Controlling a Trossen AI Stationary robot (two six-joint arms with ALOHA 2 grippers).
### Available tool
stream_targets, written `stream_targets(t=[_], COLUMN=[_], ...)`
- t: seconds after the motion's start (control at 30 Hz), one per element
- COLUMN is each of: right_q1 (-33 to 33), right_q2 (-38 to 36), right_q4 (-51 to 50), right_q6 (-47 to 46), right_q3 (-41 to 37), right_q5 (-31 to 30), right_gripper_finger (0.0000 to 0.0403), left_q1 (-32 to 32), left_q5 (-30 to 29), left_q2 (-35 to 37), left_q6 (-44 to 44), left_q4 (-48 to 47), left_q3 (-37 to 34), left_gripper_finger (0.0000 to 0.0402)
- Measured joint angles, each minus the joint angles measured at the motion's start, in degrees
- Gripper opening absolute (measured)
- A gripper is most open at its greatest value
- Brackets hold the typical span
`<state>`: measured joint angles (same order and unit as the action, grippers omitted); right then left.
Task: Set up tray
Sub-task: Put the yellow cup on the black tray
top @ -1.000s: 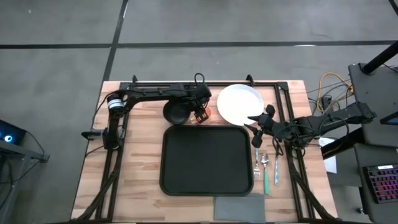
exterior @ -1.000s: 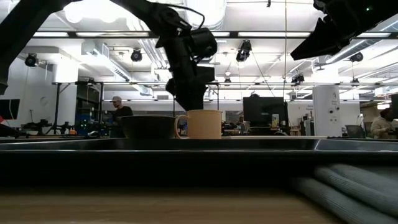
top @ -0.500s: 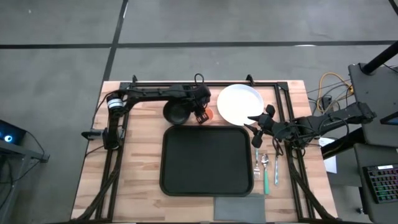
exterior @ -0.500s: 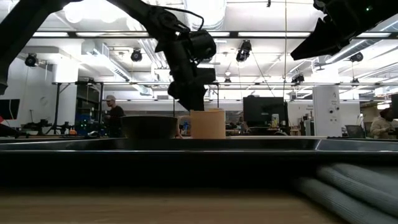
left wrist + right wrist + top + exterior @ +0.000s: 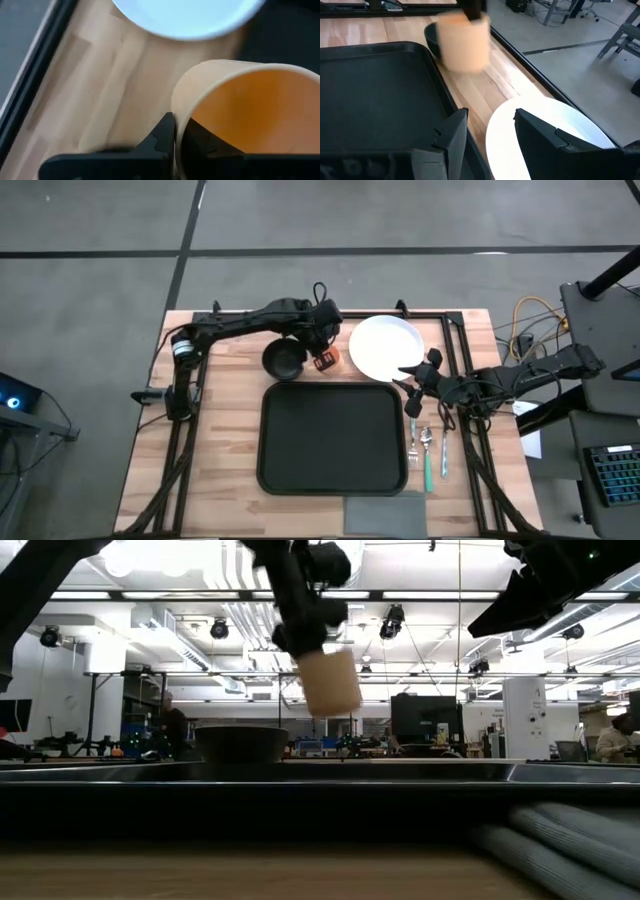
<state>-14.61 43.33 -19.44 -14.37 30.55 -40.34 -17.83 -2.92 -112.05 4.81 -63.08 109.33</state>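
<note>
A tan cup (image 5: 328, 682) with an orange interior (image 5: 240, 100) hangs above the table, just beyond the far edge of the black tray (image 5: 332, 438). My left gripper (image 5: 322, 356) is shut on it. Beside the cup, a black bowl (image 5: 284, 360) stands on the table on its base. To the right of the cup, a white plate (image 5: 385, 347) lies flat. My right gripper (image 5: 413, 390) hovers open over the plate's near right edge (image 5: 545, 130), with nothing between its fingers. My left gripper pinches the cup's rim wall (image 5: 176, 107), one finger (image 5: 165, 132) outside and the other (image 5: 200, 142) inside the cup. The fingers come from above, pointing down. The cup hangs below them, lifted clear of the table and tilted.
A fork (image 5: 412, 450), a green-handled spoon and a knife lie to the right of the tray. A grey napkin (image 5: 385, 513) lies at the tray's near edge. Black frame rails (image 5: 180, 440) run along the table's sides.
My left gripper has shut on the cup's rim and risen, drawing slightly toward the table's far edge. The cup, which stood upright on the table next to the bowl, now hangs clear of it and is tipped.
</note>
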Motion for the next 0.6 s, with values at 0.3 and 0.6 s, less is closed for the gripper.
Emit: stream_targets(t=[0.3, 0.6], right_q1=[0.0, 0.0], right_q2=[0.0, -0.1], right_q4=[-0.1, 0.1], right_q6=[0.0, -1.7], right_q3=[-1.3, -1.5], right_q5=[0.5, 0.5], right_gripper_finger=[0.0155, 0.0155], left_q1=[7.8, 9.9], left_q5=[0.1, 0.3], left_q2=[1.0, 13.6], left_q6=[1.7, 4.5], left_q4=[-17.2, -1.7], left_q3=[5.7, -18.1], left_gripper_finger=[0.0001, 0.0])
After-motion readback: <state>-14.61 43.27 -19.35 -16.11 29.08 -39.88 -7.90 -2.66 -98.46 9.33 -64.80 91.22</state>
